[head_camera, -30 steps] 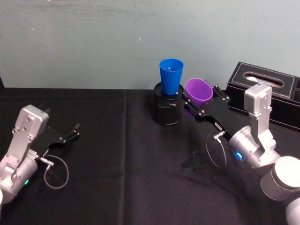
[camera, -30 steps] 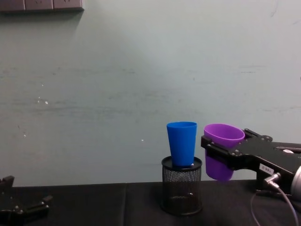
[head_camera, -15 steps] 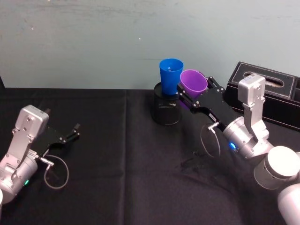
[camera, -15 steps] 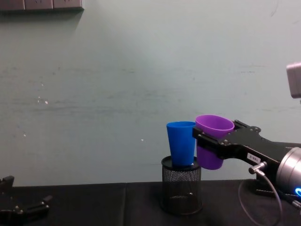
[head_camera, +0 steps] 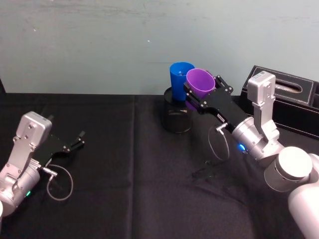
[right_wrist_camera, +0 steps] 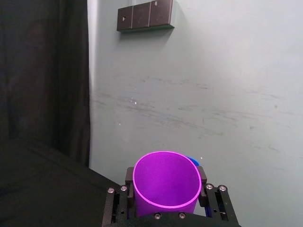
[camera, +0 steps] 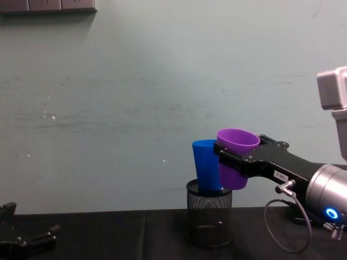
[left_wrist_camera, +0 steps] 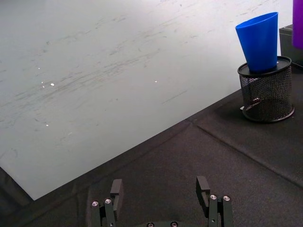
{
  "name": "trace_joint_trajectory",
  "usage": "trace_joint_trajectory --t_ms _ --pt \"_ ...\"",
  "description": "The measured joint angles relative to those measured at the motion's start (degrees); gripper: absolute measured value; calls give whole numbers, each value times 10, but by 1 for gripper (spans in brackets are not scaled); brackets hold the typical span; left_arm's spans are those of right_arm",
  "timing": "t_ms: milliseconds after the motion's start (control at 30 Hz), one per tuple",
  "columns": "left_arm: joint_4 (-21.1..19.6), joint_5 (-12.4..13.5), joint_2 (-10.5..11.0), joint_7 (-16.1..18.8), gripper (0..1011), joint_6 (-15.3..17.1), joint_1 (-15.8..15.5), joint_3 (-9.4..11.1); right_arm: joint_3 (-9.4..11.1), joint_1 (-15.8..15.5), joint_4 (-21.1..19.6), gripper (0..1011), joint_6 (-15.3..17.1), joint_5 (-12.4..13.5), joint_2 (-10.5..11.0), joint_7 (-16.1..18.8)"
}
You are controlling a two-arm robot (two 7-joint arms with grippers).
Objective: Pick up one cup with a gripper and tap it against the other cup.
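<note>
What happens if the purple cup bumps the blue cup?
The narrow blue plastic cup probably tips easily, perched on the black wire-mesh pen holder. It looks light, so the purple plastic cup in the right gripper may topple it.

The right pincer (head_camera: 202, 90) is black. Between its fingers sits a plain purple cup (head_camera: 200, 80). Just beside it is a bright blue cup (head_camera: 177, 79) on a black wire-mesh holder (head_camera: 177, 118). The tabletop (head_camera: 124, 164) is black, the wall (head_camera: 99, 45) pale green.

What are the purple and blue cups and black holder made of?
Purple cup, in the right pincer: smooth, evenly coloured, probably plastic. Blue cup: same look, likely plastic. Holder: see-through black mesh, apparently metal wire. Left pincer rests idle at left.
</note>
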Motion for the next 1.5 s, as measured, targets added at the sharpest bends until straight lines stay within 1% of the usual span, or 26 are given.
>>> trace_joint_trajectory --t_ms 200,433,967,1233,1500 --pt "0 0 0 0 1012 0 0 0 0 15 25 734 -7 2 -6 8" --pt "0 0 0 0 1011 0 0 0 -1 41 64 734 -23 3 -12 22" --pt "0 0 0 0 1011 0 0 0 -3 80 126 734 -45 1 -24 39" --pt "0 0 0 0 1011 0 0 0 -2 93 143 734 -52 -1 -28 44" --pt "0 0 0 0 1012 0 0 0 -1 91 137 734 -51 -3 -28 44"
